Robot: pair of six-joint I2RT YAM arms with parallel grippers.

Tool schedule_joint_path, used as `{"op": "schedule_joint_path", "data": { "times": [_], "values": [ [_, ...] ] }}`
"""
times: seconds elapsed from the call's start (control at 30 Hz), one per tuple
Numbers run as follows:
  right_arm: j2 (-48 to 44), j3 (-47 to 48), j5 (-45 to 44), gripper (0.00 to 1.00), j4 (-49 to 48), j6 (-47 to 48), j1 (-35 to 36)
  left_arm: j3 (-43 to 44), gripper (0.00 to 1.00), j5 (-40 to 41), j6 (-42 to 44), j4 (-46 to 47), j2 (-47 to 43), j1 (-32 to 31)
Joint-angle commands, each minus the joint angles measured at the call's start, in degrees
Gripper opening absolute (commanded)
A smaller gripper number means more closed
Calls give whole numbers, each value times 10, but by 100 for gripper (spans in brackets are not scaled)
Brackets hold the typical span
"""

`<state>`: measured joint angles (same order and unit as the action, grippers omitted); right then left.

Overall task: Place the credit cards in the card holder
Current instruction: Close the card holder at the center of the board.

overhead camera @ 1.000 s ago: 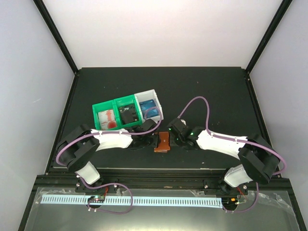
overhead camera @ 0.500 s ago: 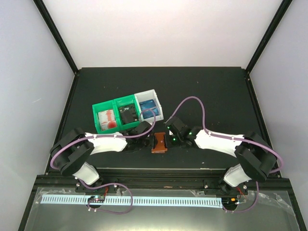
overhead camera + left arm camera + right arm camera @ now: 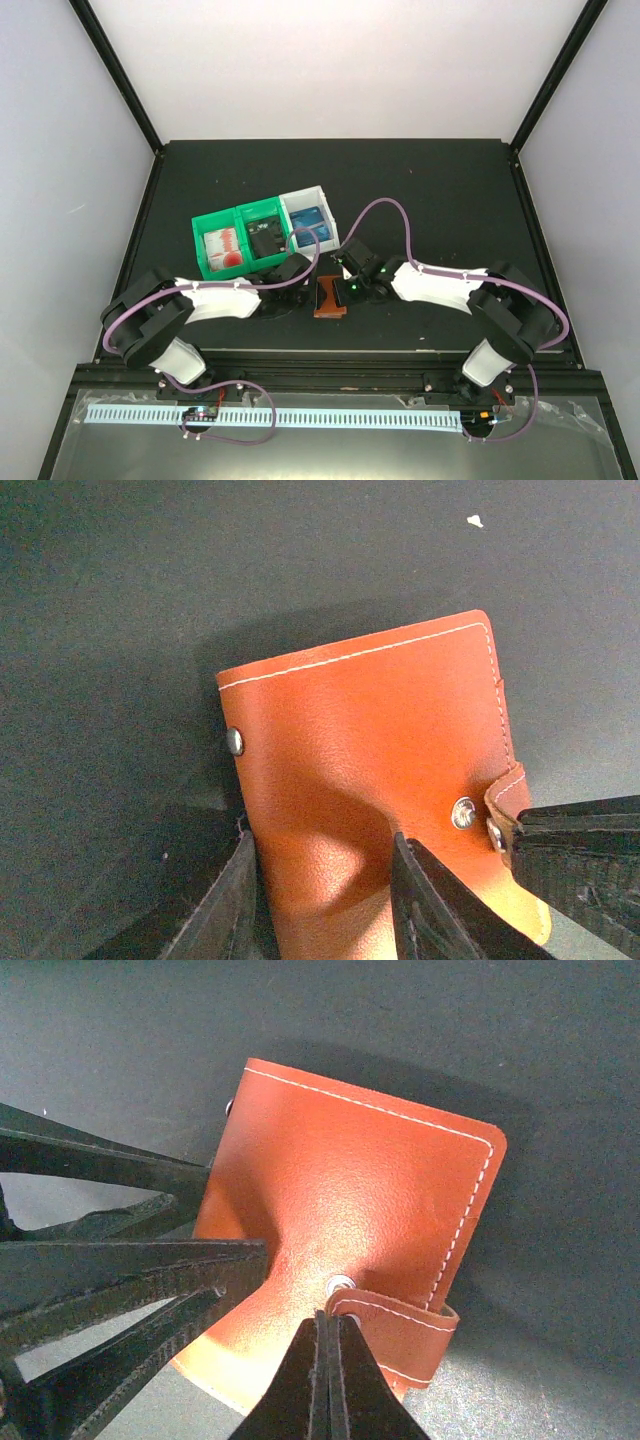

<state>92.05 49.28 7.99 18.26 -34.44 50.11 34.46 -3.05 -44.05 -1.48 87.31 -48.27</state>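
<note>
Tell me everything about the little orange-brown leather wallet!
The orange-brown leather wallet is folded shut, lying flat on the black table. White stitching runs along its edges, and there are silver studs and a snap tab wrapped round one side. The left gripper's open fingers sit at one end, one beside its edge, one over its cover. The right gripper's closed tips touch the tab.

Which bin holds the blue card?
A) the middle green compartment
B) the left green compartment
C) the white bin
C: in the top view the blue card lies in the white bin, while the green bins beside it hold a red-and-white card and a black card.
</note>
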Motion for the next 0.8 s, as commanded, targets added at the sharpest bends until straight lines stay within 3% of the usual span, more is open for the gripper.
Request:
{"op": "schedule_joint_path", "data": {
  "times": [0.0,0.43,0.77],
  "values": [
    [2,13,3,1,-4,2,-3,-34,38,-42,-9,-70,20,-2],
    [15,25,26,1,-12,6,-2,-38,37,-46,-8,-65,20,-2],
    [40,40,-5,1,28,1,-2,-39,36,-46,-7,-68,16,-3]
  ]
}}
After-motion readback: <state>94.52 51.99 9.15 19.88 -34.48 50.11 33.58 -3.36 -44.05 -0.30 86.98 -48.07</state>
